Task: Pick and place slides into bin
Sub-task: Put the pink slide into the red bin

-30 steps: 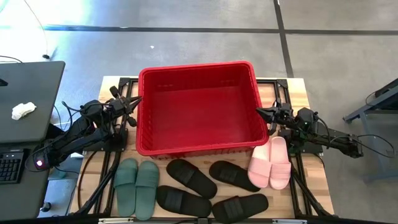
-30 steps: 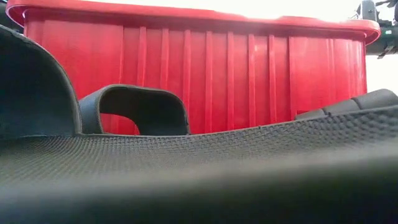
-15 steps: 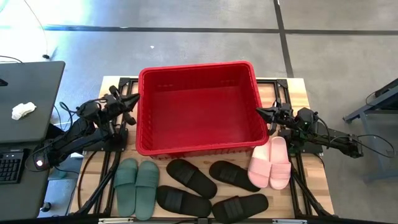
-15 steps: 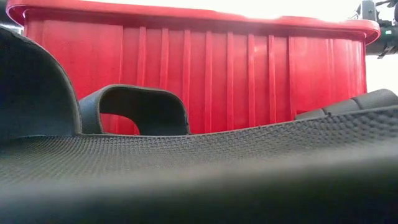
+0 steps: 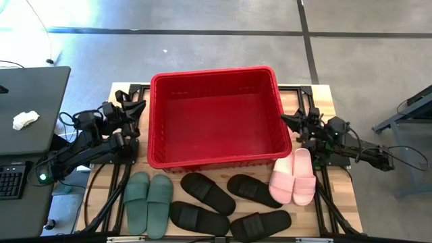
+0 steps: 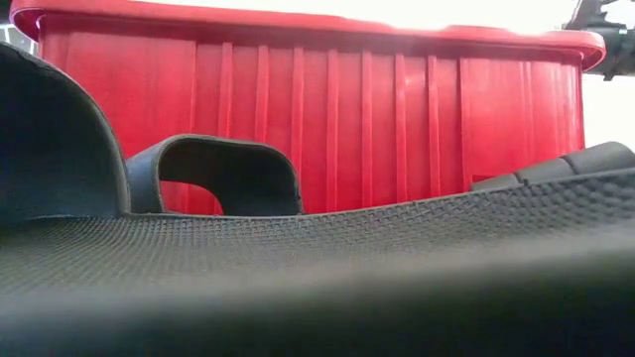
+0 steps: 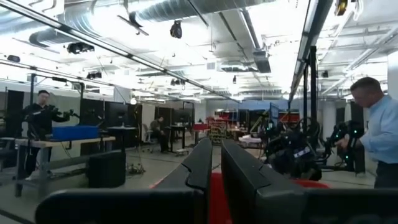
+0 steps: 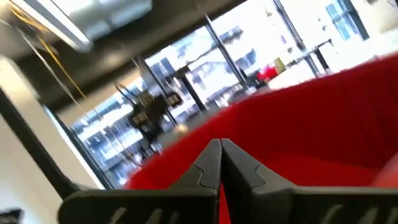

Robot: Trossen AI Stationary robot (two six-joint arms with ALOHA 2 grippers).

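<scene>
The red bin [image 5: 214, 162] stands mid-table; its near wall fills the low view [image 6: 317, 119]. In front of it lie a sage green pair [image 5: 148, 202], several black slides [image 5: 207, 192] [image 5: 260, 223] and a pale pink pair [image 5: 293, 177], soles on the table. One black slide [image 6: 317, 268] lies right before the low camera. My left gripper [image 5: 135, 106] is shut and empty beside the bin's left rim; its fingers [image 7: 202, 165] point across the bin. My right gripper [image 5: 285, 120] is shut and empty at the bin's right rim [image 8: 323, 106].
A dark desk with a keyboard [image 5: 10, 182] and a white crumpled object [image 5: 25, 119] stands left of the table. Black frame rails [image 5: 115, 196] run along both table sides. People [image 7: 376, 124] stand in the room beyond.
My left arm has drawn back a little from the bin toward the table's left edge, its fingers staying shut. My right gripper has risen slightly beside the bin's right rim. The slides and the bin have not moved.
</scene>
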